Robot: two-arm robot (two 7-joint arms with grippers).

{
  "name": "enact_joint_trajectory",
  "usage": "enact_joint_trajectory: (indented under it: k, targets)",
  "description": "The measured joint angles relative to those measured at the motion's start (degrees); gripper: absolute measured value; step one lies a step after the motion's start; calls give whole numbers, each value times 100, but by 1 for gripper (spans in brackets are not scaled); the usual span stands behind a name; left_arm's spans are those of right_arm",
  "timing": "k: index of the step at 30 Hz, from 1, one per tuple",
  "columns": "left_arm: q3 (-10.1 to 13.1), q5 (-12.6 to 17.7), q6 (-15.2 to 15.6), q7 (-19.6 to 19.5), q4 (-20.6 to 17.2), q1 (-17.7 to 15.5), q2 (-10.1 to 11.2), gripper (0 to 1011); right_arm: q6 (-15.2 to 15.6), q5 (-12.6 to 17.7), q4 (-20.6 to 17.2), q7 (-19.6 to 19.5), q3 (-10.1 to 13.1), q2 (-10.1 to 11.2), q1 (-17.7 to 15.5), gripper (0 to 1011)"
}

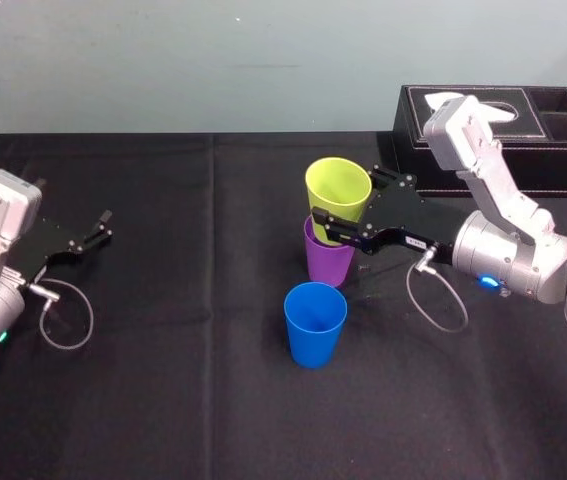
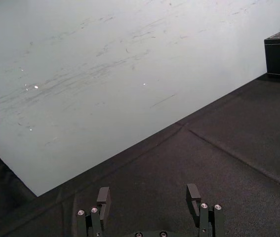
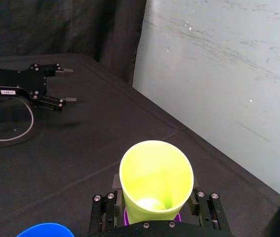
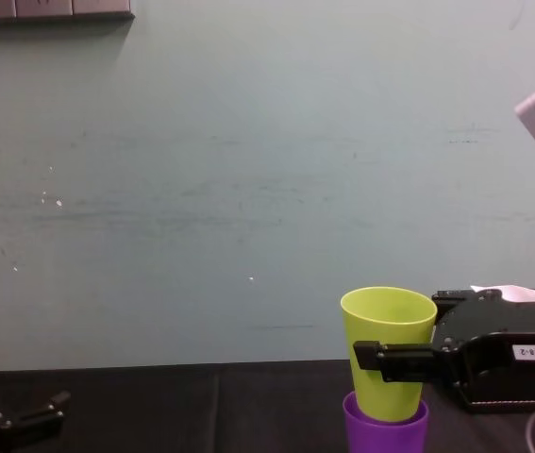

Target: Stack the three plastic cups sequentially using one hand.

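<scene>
Right claw [image 1: 335,214] clamps the yellow-green cup [image 1: 338,188], nested in the purple cup [image 1: 328,264]; left claw [image 1: 103,227] idles, spread apart.

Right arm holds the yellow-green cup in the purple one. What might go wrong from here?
The yellow-green cup sits only partway in the purple cup, held by the right gripper; pressing off-centre might tip the purple cup. The blue cup stands close in front, so a low sweep may knock it. The left gripper is parked at left, jaws open.
</scene>
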Motion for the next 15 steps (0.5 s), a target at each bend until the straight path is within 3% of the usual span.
enact_joint_trajectory:
  k: [15]
  targets:
    - [0,0,0,0,0,1,0,1011,-23,-23,139,17,-22,-28,-6,744]
